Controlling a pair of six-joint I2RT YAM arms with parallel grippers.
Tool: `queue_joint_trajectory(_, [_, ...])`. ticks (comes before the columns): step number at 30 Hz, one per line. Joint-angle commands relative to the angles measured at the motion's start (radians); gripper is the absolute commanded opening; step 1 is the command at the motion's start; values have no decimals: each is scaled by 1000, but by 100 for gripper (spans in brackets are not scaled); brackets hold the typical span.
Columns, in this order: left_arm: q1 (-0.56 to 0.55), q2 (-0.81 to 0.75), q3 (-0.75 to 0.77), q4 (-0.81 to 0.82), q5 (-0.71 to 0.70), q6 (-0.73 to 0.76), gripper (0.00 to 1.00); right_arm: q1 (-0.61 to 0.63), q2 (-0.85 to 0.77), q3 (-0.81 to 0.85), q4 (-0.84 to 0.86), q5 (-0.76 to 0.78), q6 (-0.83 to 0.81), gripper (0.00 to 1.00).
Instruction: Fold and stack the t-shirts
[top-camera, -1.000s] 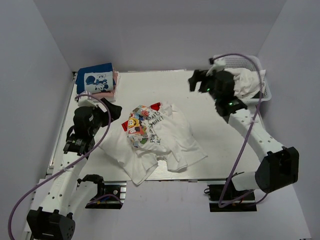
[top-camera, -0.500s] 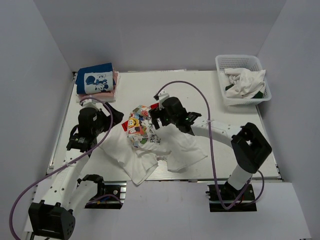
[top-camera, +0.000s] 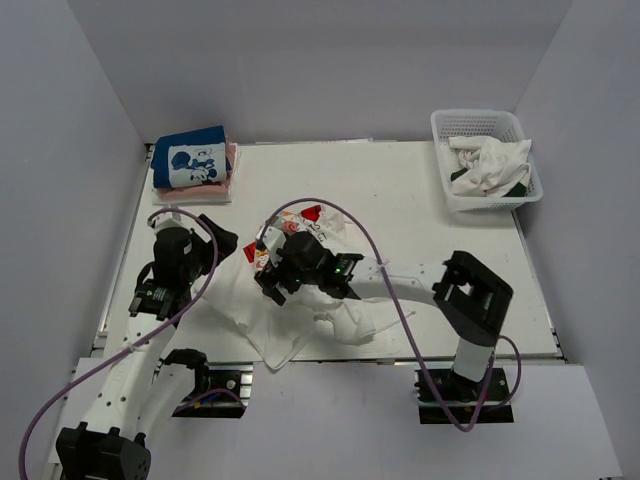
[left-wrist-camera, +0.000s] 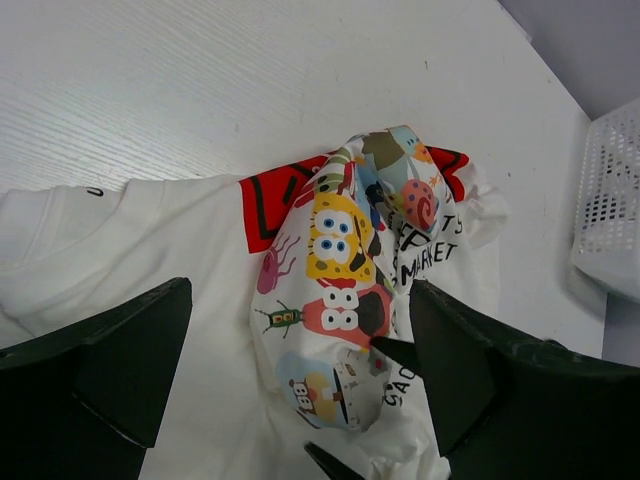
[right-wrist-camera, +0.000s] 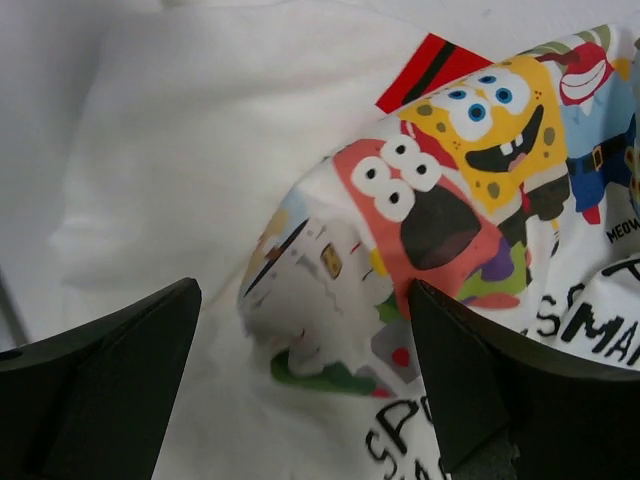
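Shirt (right-wrist-camera: 440, 200) lies crumpled on the table (top-camera: 420, 200), near middle, long axis left-right, print at its left. Right gripper (top-camera: 272, 288), at the basket (top-camera: 480, 122) a second ago, now hovers spread over the print; left gripper (top-camera: 222, 243) gapes alongside.

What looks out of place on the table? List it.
The cartoon-print t-shirt lies crumpled in a bunch mid-table. A corner of it seems to droop past the near edge of the table. The blue shirt at the far left, by contrast, is neatly folded.
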Motion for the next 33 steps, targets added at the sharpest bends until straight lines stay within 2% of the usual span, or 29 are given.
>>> queue_joint_trajectory(1, [-3,-27,-3,-40,-33,-18,100,3,100,93,-38,125,-43,90])
queue_joint_trajectory(2, [-3,-27,-3,-40,-33,-27,100,6,136,106,-46,133,-46,90])
queue_joint_trajectory(3, [-3,-27,-3,-40,-33,-27,100,9,147,116,-46,164,-47,85])
queue_joint_trajectory(4, [-3,-27,8,-40,-43,-27,100,16,151,114,-46,206,-43,76])
queue_joint_trajectory(5, [-3,-27,8,-40,-43,-27,100,17,149,113,-41,284,-33,61])
queue_joint_trajectory(6, [-3,-27,17,-40,-43,-27,100,16,137,113,-28,329,-22,1])
queue_joint_trajectory(8, [-3,-17,17,-40,-43,-27,100,-1,80,107,0,507,15,0])
queue_joint_trajectory(10, [-3,-8,40,-40,-43,-27,100,-38,-21,110,32,623,-40,0])
queue_joint_trajectory(15, [-3,22,50,-50,-52,-27,100,-167,-211,159,158,719,-171,0])
queue_joint_trajectory(18, [-3,32,50,-50,-52,-18,100,-292,-233,260,166,767,-229,0])
queue_joint_trajectory(25, [-3,111,40,-40,-29,-9,100,-598,-169,542,187,777,-323,0])
queue_joint_trajectory(26, [-3,112,40,-40,-29,-9,100,-625,-128,647,178,773,-324,0])
queue_joint_trajectory(27, [-3,136,40,-40,-40,-9,100,-698,-113,678,177,768,-323,0])
queue_joint_trajectory(31, [-3,167,59,-40,-40,0,100,-826,20,910,111,715,-298,0])
queue_joint_trajectory(32, [-3,180,59,-40,-40,10,100,-865,63,1056,89,707,-290,0])
queue_joint_trajectory(33, [-3,181,59,-40,-40,10,100,-880,109,1088,88,698,-292,0])
